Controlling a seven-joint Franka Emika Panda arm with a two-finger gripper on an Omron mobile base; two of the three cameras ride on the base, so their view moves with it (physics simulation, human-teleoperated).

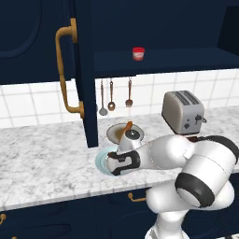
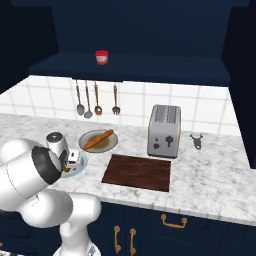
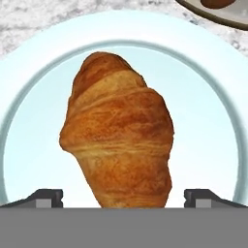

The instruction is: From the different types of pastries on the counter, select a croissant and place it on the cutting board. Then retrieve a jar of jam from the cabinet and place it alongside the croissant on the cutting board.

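A: Why does the pincer [image 3: 123,198] sit so low over the blue plate [image 3: 208,126]?

B: It is lined up on the croissant [image 3: 118,140]. In the hand view the pastry fills the middle of the frame, lying on the plate, and the two tips stand wide apart at lower left and lower right, one each side of its tapered end. Released, grasping nothing; I judge the closing comes next.

A: And the long stick?

B: The baguette [image 2: 98,139] lies on the beige plate [image 2: 111,145], centre left of the right base view, just beyond the blue one. Wrong pastry, so it is left alone.

A: Where does the croissant go?

B: On the board [image 2: 138,172], bare, at the middle of that frame on the bench [image 2: 210,175], in front of the toaster [image 2: 164,131]. Probably a short carry to the right.

A: The jam?

B: The jar [image 2: 102,57] stands on the open cabinet's shelf [image 2: 150,70], upper right of centre, with the door [image 1: 88,70] swung out at the left of the left base view. Already reachable, I'd say, for the second step.
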